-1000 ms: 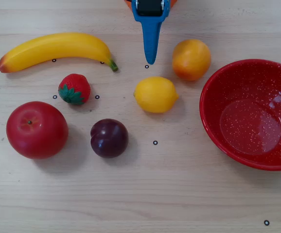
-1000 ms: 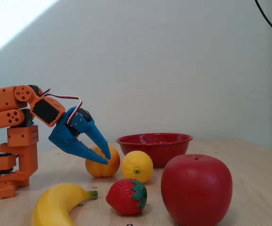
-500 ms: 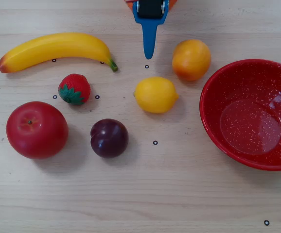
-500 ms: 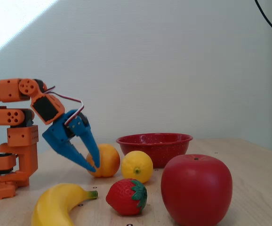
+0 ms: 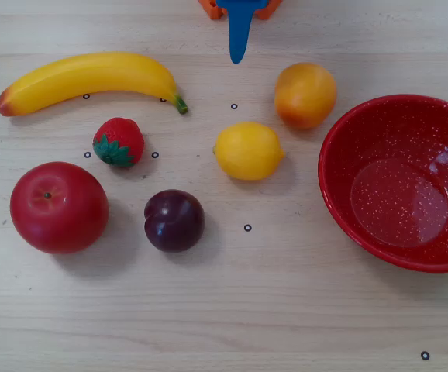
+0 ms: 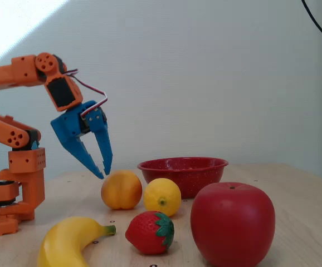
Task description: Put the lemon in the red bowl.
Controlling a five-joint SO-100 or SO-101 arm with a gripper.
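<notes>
Overhead, your lemon [image 5: 248,151] sits on the desk [image 5: 286,310] just left of the red bowl [image 5: 340,209]; your gripper [image 6: 102,172] hangs to the left of the orange fruit [image 6: 121,189], jaws slightly apart, empty.

In the overhead view we are looking straight down on the table [image 5: 286,310], close in, with the arm's base sitting just past the top edge. In the fixed view we are sitting low at tabletop height, near the apple [image 6: 233,222], facing the wall. Both are taking in most of the same fruit and the red bowl [image 5: 340,201].
</notes>
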